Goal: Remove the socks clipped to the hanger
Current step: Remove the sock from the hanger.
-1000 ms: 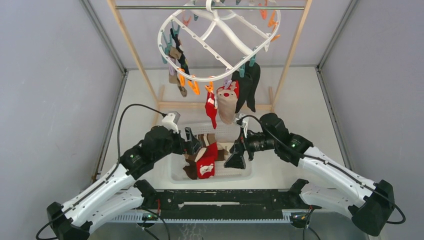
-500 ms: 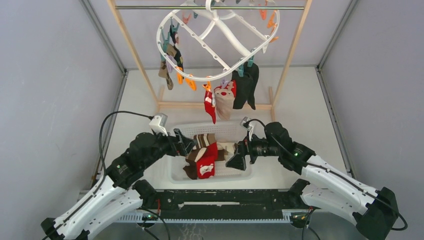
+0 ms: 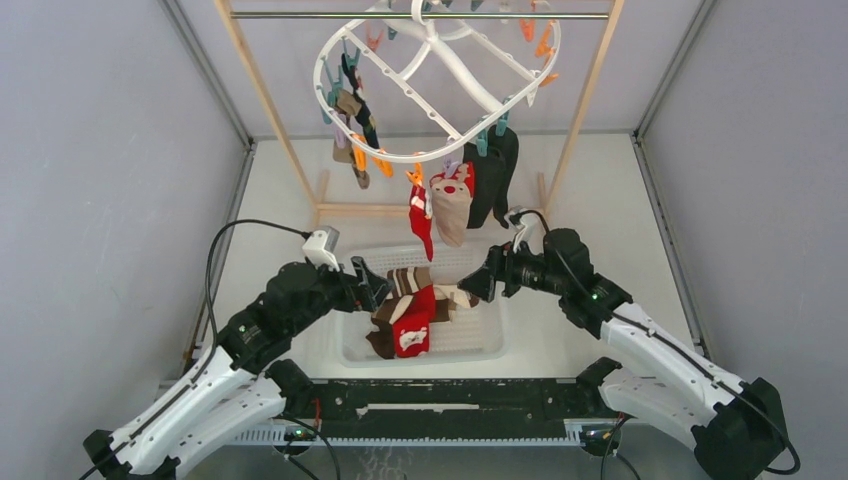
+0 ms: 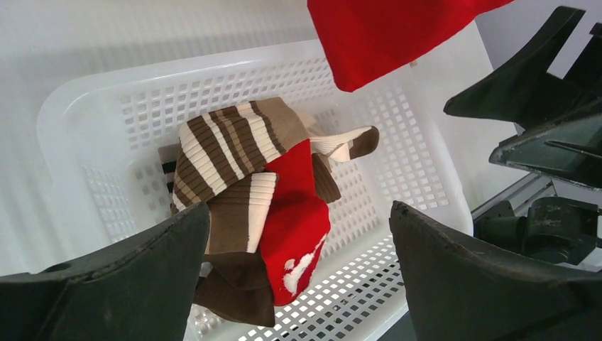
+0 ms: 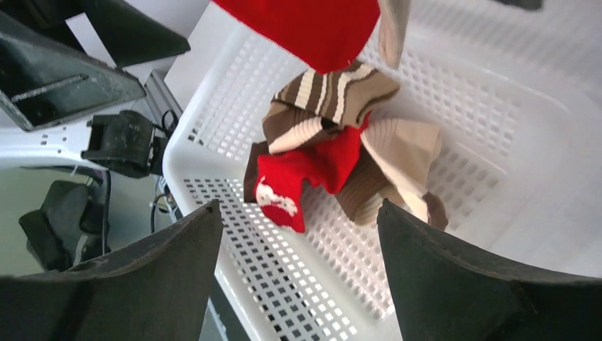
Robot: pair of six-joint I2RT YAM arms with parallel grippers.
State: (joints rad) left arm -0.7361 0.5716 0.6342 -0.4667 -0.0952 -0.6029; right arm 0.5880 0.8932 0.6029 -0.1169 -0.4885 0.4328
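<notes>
While socks hang from the hanger at twelve o'clock, my left gripper and right gripper gape wide, empty.

Left arm and right arm reach inward, jaws apart.

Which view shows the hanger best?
Top external: most of the hanger shows, hung from the rod, with its clips and the socks clipped on it. Both wrist views look down into the basket and catch only the tips of hanging socks, none of the frame.
</notes>
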